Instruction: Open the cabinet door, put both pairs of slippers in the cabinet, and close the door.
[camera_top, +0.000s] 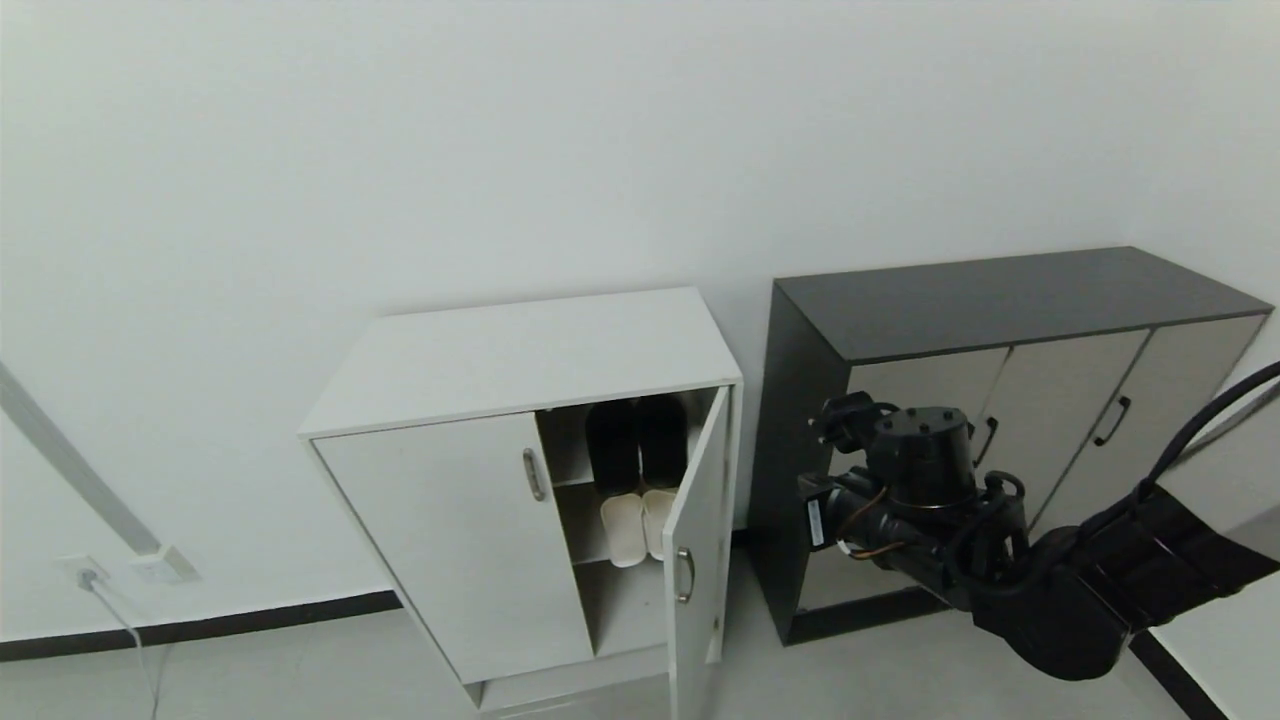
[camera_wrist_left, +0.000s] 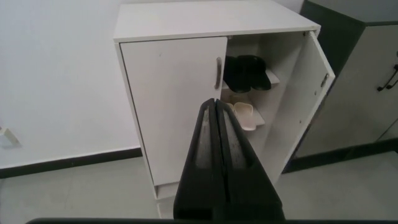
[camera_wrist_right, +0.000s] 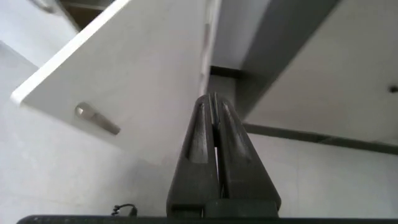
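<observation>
white cabinet (camera_top: 520, 360): on the floor against the wall, left door (camera_top: 460, 540) shut, right door (camera_top: 695, 530) swung wide open toward the robot

black slippers (camera_top: 637, 440): both inside on the upper shelf, side by side

white slippers (camera_top: 635, 525): pair on the shelf right below the black ones, also side by side, close to the shelf's front edge

right end effector (camera_wrist_right: 215, 99): fingers pressed together, nothing between them. It sits in front of the dark cabinet (camera_top: 1000, 300), on the outer side of the open door, near it but not touching as far as I can see. The door handle (camera_wrist_right: 97, 119) is off to one side of it.

left end effector (camera_wrist_left: 216, 102): fingers flat against each other, empty. It hangs well back from the white cabinet, aimed roughly at the shut door's handle edge, with both slipper pairs well apart from it, deeper in the opening.

dark cabinet: just beside the white one on the robot's right, doors all shut
</observation>
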